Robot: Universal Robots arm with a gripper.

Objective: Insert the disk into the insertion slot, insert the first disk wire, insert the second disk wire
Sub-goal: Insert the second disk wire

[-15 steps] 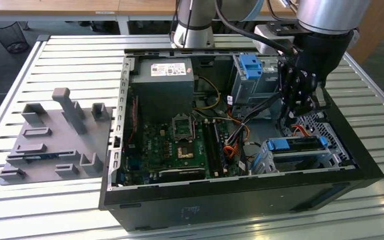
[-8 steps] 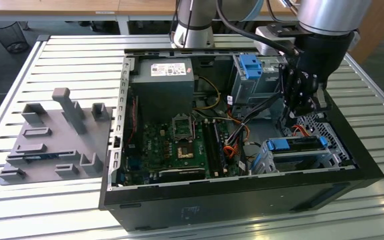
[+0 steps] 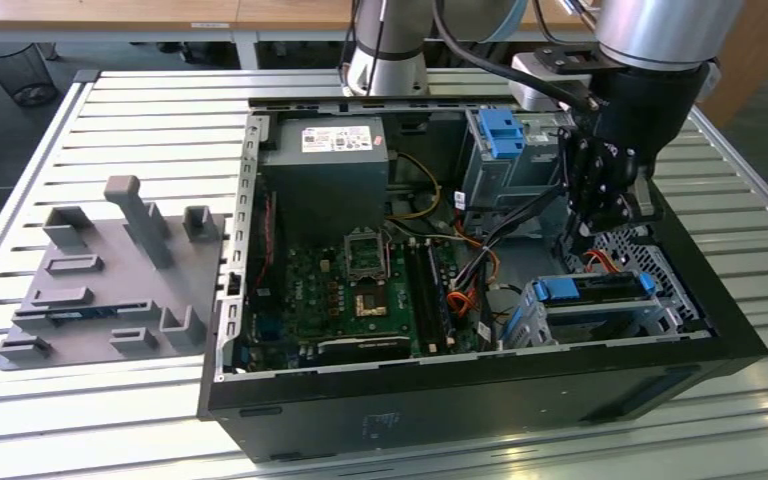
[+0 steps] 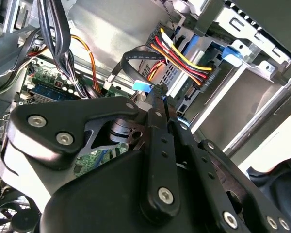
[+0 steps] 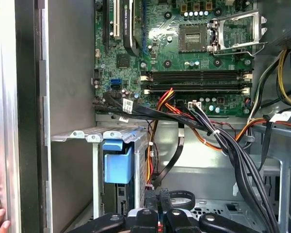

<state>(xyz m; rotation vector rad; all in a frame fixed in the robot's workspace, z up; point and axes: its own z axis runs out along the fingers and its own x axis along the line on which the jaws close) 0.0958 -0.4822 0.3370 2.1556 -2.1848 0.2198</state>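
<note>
The disk [image 3: 595,288] already sits in the insertion slot [image 3: 651,300], at four o'clock in the open case [image 3: 491,390]. The claw [image 4: 157,92], pinched shut on a flat black wire [image 4: 136,60], hovers just behind it; wiring looks unfinished.

Slatted aluminium workbench [image 3: 117,110] in bright daylight, wooden desks [image 3: 157,15] lined up behind it, 2 black mesh wastebaskets [image 3: 17,70] on the dark floor [image 3: 91,55] back there.
</note>
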